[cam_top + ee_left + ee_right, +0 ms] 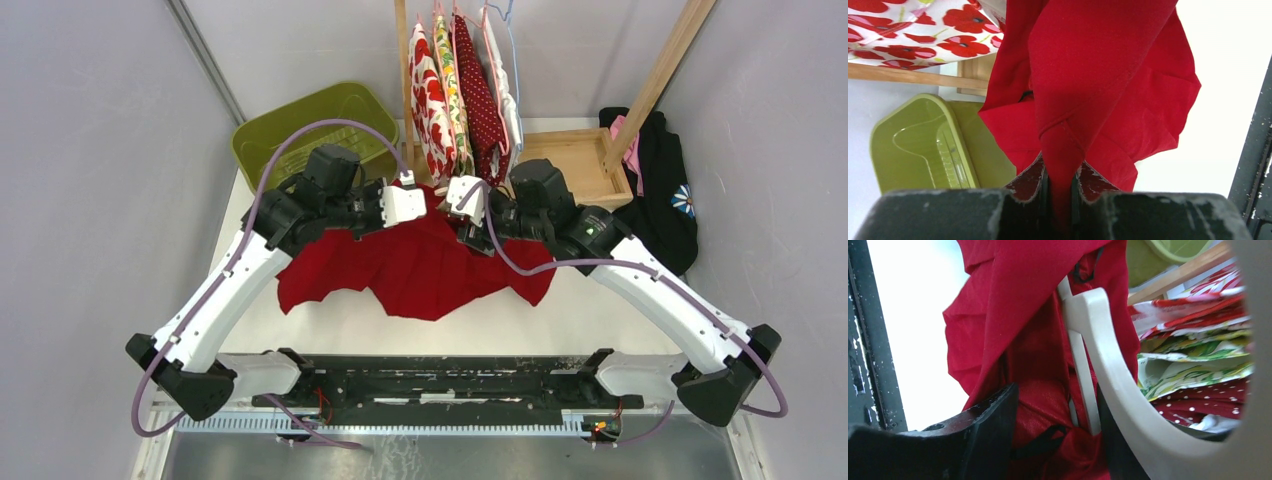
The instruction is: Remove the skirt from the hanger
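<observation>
The red skirt [420, 265] hangs between both grippers and drapes onto the white table. My left gripper [425, 203] is shut on a fold of the skirt's top edge [1060, 165]. My right gripper [462, 215] is open around the white hanger [1098, 355] with skirt cloth bunched between its fingers [993, 425]. A thin white hanger bar [1083, 385] and a black loop run through the jaws. The red cloth [1018, 315] still wraps the hanger. The two grippers sit close together, just in front of the rack.
A wooden rack [405, 70] at the back holds several patterned garments [465, 90] on hangers. A green basket [310, 125] stands back left. A wooden tray [575, 165] and a black garment [665, 190] lie back right. A black rail [440, 375] runs along the near edge.
</observation>
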